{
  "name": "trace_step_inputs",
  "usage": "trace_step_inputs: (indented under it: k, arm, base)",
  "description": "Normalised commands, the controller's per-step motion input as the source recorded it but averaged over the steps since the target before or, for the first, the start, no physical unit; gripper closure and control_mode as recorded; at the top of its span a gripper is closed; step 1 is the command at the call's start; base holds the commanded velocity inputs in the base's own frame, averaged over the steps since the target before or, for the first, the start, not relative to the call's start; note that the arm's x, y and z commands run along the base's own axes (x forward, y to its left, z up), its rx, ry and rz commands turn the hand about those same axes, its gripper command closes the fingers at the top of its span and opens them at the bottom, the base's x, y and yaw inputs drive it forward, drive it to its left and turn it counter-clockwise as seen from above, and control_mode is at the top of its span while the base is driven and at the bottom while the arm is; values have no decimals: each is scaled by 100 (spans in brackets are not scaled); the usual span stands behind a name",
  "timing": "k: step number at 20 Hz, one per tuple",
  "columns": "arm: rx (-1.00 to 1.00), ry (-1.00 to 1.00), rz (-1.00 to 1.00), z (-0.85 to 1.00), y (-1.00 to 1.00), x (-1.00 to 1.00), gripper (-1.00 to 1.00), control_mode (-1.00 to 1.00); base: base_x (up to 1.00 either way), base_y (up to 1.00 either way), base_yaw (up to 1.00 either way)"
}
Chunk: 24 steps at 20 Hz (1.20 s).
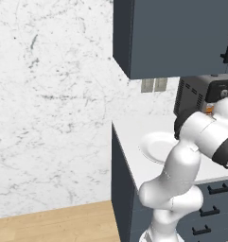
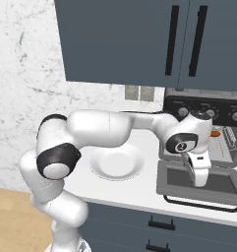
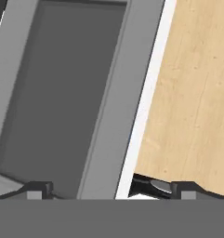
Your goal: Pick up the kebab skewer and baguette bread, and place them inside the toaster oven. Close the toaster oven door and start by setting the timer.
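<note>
The dark grey toaster oven [image 2: 201,106] stands on the counter with its door [image 2: 175,183] folded down flat, bar handle [image 2: 201,204] toward the front. An orange end of the baguette bread [image 2: 216,133] shows inside the oven's opening, and also shows beside the arm [image 1: 209,110]. The kebab skewer is hidden. My gripper [image 2: 199,183] points down just above the lowered door, open, with nothing between its fingers. In the hand view the gripper [image 3: 112,189] hangs over the door's grey frame [image 3: 111,116] and dark pane, its fingertips [image 3: 36,188] set wide apart.
A bare white plate [image 2: 116,165] lies on the white counter [image 2: 90,184] left of the oven. Dark wall cabinets [image 2: 139,39] hang above. Drawer fronts [image 2: 159,224] sit below the counter edge, and wooden floor [image 3: 197,93] lies beyond it.
</note>
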Motion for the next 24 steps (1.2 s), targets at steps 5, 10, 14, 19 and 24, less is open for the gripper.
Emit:
trace_step_inputs:
  k: [5, 10, 14, 19, 24]
  arm:
    - [-14, 0, 37, 5, 3, -97, -100, -100]
    - [-13, 4, 55, 0, 11, -76, -100, -100]
    - [-8, 9, 57, -3, 2, -61, -100, -100]
    - [-2, 6, 48, -18, 15, -9, -100, -100]
    - [0, 8, 43, -22, 24, 13, -100, -100]
  base:
    - [0, 0, 0]
    - [0, 0, 0]
    - [0, 0, 0]
    - [0, 0, 0]
    - [0, 0, 0]
